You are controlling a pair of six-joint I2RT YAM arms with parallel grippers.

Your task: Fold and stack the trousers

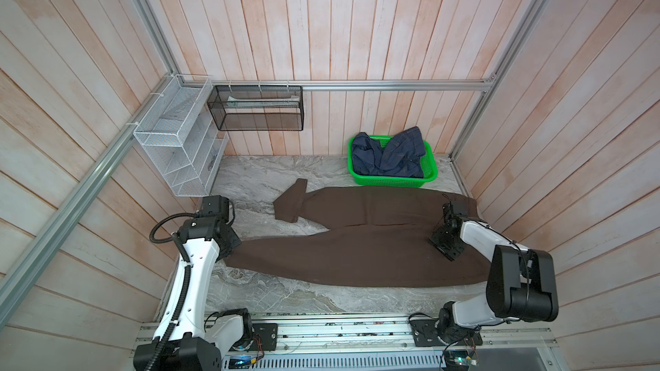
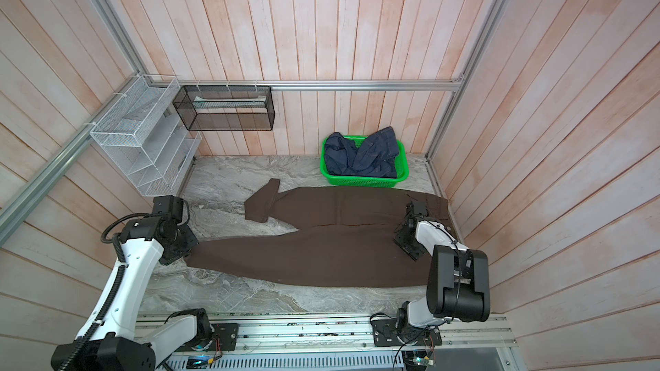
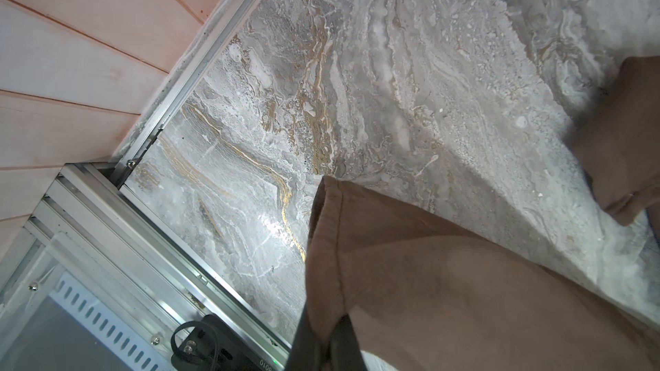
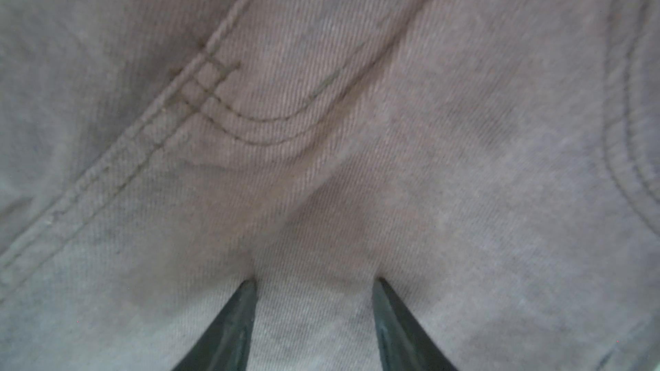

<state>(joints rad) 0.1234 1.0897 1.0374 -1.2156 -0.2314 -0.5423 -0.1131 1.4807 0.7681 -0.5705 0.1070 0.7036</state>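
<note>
Grey marbled tabletop point(image 1: 271, 301): dark-brown soft trousers point(image 1: 357, 255) run left-right; your left tool point(image 3: 323, 337) clamps the hem, right tool point(image 4: 314, 287) parted, empty, over waist.

Left white-and-black robot arm point(image 1: 194, 269) stretched forward from base rail, wrist low, turned inward. Left black parallel gripper point(image 3: 323, 337) clamped tight, pinching hem of dark chocolate-brown soft-fabric trousers point(image 3: 464, 298). Right white-and-black robot arm point(image 1: 476, 240) with elbow raised high, forearm sloping down away from base. Right black parallel gripper point(image 4: 314, 281) pointing down, jaws parted, nothing gripped; tips apparently touching cloth, contact hard to confirm.
</note>
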